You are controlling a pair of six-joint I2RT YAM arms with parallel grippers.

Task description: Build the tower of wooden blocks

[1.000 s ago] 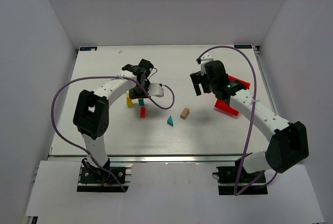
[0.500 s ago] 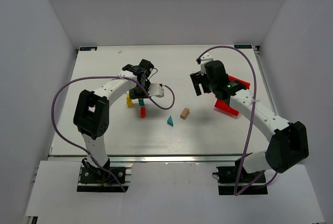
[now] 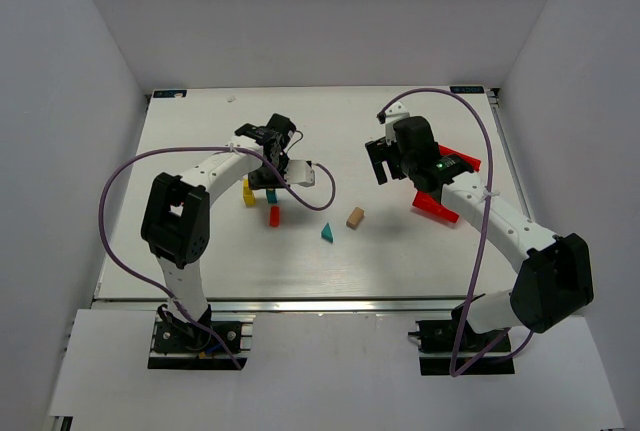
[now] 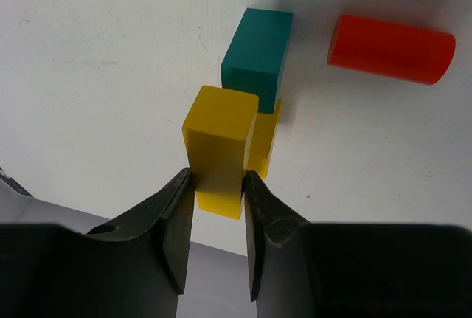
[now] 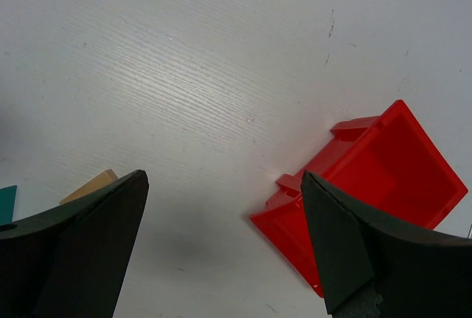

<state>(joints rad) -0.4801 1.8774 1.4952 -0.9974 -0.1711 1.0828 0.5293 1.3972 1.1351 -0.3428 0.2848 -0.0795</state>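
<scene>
My left gripper (image 4: pixel 217 185) is shut on a yellow block, held above the table near a second yellow block; the yellow also shows in the top view (image 3: pixel 248 192). A teal cube (image 4: pixel 257 57) sits just beyond the second yellow block, touching or almost touching it, and shows in the top view (image 3: pixel 271 196). A red cylinder (image 4: pixel 391 49) lies on its side to the right, and shows in the top view (image 3: pixel 274 215). A teal triangle (image 3: pixel 326 233) and a tan cube (image 3: pixel 354 217) lie mid-table. My right gripper (image 3: pixel 378 163) is open and empty above bare table.
A red plastic bin (image 5: pixel 376 185) lies on its side by the right arm, and shows in the top view (image 3: pixel 440 201). The tan cube's corner (image 5: pixel 88 185) and the teal triangle's edge (image 5: pixel 6 204) show at the left of the right wrist view.
</scene>
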